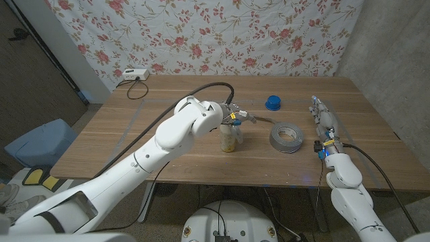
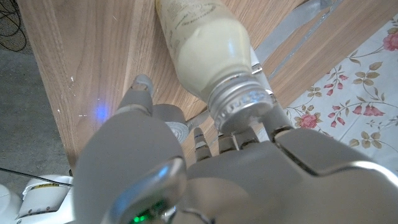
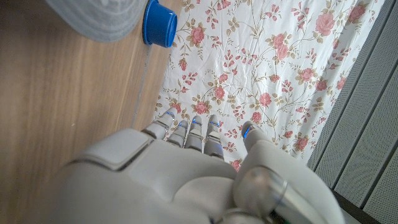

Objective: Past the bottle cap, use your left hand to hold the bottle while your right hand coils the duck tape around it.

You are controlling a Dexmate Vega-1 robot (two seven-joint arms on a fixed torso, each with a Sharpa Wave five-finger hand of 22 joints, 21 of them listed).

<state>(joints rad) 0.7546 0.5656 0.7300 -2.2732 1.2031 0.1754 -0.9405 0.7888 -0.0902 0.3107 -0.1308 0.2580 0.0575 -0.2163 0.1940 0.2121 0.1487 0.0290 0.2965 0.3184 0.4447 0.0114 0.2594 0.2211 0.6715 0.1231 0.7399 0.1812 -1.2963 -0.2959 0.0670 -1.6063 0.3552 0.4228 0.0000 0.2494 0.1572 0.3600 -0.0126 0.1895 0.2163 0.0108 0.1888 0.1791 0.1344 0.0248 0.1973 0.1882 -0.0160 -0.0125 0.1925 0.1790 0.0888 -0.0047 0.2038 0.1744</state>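
Note:
A silver-capped bottle point(image 1: 230, 139) with creamy contents stands upright near the table's middle. My left hand point(image 1: 230, 113) comes down on its top, and its fingers point(image 2: 264, 127) close around the silver cap. A grey duct tape roll point(image 1: 287, 137) lies flat just right of the bottle, also seen as the tape roll point(image 3: 93, 18). The blue cap point(image 1: 272, 102) sits behind the roll, and the cap point(image 3: 158, 23) lies next to the roll's edge. My right hand point(image 1: 323, 121) stands at the table's right, fingers point(image 3: 193, 134) straight and apart, holding nothing, a short way from the roll.
A white box with a cable point(image 1: 132, 74) sits at the table's back left corner. Floral cloth point(image 1: 222, 33) hangs behind the table point(image 1: 168, 94). A blue bin point(image 1: 37, 141) stands on the floor to the left. A grey wall runs along the right.

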